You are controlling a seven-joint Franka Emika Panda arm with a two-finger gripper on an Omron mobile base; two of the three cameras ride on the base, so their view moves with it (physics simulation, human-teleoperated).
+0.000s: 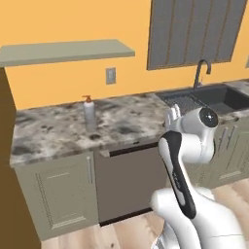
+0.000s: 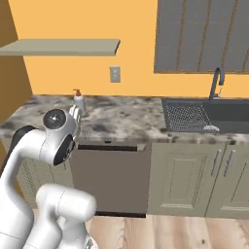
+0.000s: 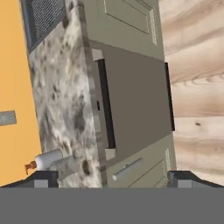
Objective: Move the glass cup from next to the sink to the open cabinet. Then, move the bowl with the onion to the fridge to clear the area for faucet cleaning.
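Note:
My gripper (image 3: 114,179) is open, with its two dark fingertips (image 3: 41,179) far apart and nothing between them. It hangs in front of the marble counter (image 1: 58,129) and the dishwasher (image 3: 135,96), and points forward at them. From the base cameras the hand (image 1: 171,114) (image 2: 75,113) shows as a pale shape beside the wrist joint. The sink (image 1: 219,97) (image 2: 214,114) with its dark faucet (image 1: 200,70) (image 2: 216,80) lies to the right. The glass cup, the bowl with the onion, the open cabinet and the fridge are out of view.
A soap dispenser (image 1: 89,113) (image 2: 79,100) (image 3: 48,159) stands on the counter left of the hand. A flat shelf (image 1: 63,51) (image 2: 63,47) juts from the orange wall above. A tall brown panel (image 1: 7,170) closes the left side. Wooden floor lies in front of the cabinets.

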